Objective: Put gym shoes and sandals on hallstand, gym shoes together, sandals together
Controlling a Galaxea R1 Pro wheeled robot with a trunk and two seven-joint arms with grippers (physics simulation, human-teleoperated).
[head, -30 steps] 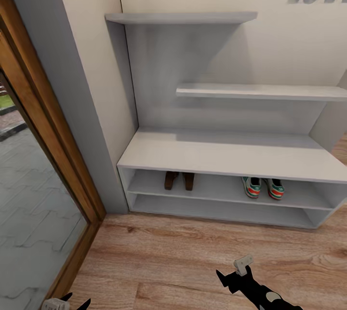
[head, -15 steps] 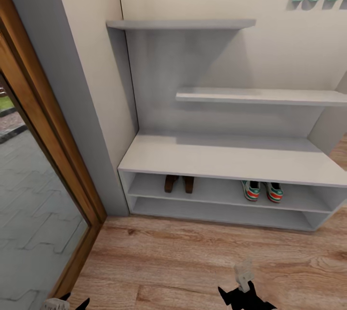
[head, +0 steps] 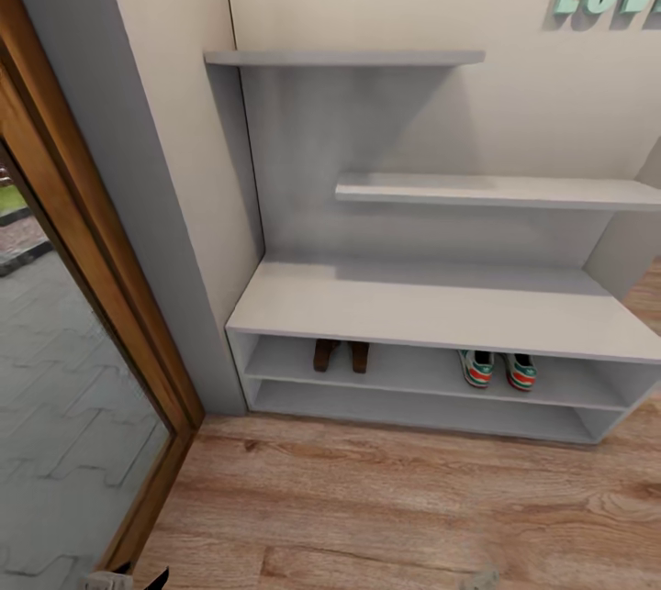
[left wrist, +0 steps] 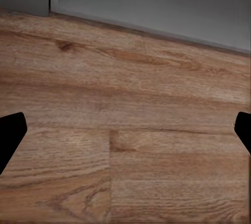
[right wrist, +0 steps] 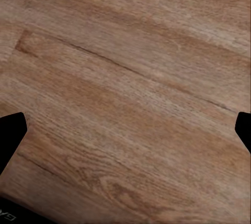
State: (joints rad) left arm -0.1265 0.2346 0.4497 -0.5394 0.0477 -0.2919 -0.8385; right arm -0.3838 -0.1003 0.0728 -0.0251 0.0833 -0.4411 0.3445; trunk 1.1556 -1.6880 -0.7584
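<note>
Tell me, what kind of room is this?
Probably a home's entry hall: a grey shoe rack holding sneakers and sandals, a wood floor, and a glass door to paving outside.

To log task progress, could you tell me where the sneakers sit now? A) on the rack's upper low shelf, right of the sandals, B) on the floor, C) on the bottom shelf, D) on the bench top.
A: the sneakers stand side by side on the rack's upper low shelf, right of the sandals.
</note>
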